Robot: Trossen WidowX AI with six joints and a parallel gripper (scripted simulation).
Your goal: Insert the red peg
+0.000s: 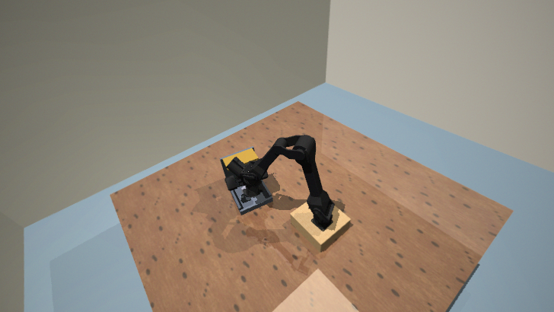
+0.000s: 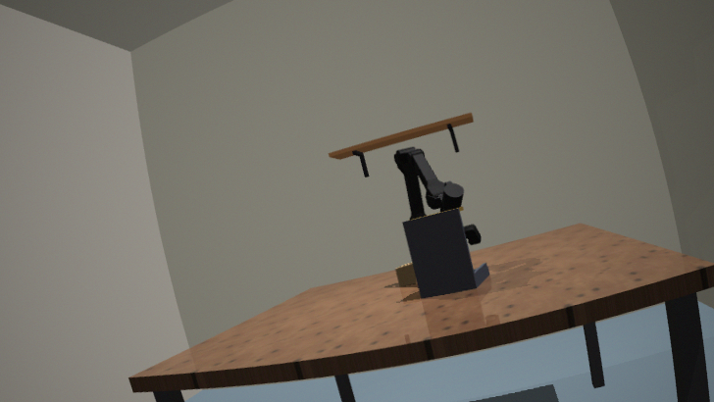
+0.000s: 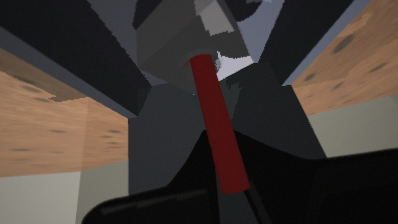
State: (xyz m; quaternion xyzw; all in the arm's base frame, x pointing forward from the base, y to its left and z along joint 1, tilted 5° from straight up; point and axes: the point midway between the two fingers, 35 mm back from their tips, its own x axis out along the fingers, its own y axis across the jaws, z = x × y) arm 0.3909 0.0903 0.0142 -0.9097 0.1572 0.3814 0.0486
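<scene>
The red peg (image 3: 212, 100) is held between the black fingers of my gripper (image 3: 215, 133), which is shut on it. In the wrist view the peg's far end overlaps the hole in the top of the grey block (image 3: 165, 47); I cannot tell how far it is inside. The dark box (image 1: 256, 208) (image 2: 439, 254) (image 3: 75, 55) has walls on both sides of the block. The yellow roof (image 1: 243, 156) is at the back of the box, partly covered from view by the arm's wrist. The fingers and peg are hidden in the top and exterior views.
The arm stands on a light wooden base (image 1: 320, 237) (image 2: 405, 276) near the box. The box's low front edge lies beneath the arm. A brown shelf (image 2: 399, 137) on two brackets is on the wall behind. The speckled table (image 1: 201, 267) (image 2: 349, 319) carries the box and base.
</scene>
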